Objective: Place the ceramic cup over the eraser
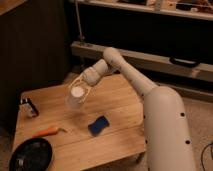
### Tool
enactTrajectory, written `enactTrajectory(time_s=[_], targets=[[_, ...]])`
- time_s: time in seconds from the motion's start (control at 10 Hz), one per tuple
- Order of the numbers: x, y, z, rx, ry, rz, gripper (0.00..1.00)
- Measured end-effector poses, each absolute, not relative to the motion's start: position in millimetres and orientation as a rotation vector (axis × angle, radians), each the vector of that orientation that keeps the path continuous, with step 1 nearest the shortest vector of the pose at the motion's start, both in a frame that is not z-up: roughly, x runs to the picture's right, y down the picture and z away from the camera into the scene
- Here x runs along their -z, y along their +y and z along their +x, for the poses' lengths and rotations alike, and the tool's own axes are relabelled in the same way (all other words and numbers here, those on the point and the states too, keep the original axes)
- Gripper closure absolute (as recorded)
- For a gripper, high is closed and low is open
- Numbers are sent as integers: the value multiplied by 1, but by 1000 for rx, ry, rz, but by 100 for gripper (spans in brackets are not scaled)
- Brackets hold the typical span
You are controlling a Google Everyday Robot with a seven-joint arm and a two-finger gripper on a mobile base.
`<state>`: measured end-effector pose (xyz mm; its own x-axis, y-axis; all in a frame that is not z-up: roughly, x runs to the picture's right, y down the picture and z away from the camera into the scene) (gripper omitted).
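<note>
Camera view, one wooden table [115, 102]. Item: white robot arm [125, 70], reaching from 3 o'clock toward table centre. Item: two-finger gripper [80, 90], pinching small plain white tapered ceramic cup [76, 97], held tilted in the air above the tabletop. Item: blue rectangular eraser block [99, 125], lying at 5 o'clock of the cup, apart from it. Item: orange carrot [47, 131], at 7 o'clock. Item: black round dish [31, 156], at the table's near-left corner. Item: small dark-and-white object [29, 107], at 9 o'clock.

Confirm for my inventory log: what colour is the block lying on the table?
Blue, in the camera view; the gripper is up left of it.
</note>
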<state>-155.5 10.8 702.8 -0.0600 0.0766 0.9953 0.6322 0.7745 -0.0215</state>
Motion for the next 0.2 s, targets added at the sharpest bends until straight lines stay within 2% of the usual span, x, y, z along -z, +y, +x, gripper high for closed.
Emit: enactTrajectory(time_s=[0.2], targets=[[-700,23,-157,413,-1559,-551,86]])
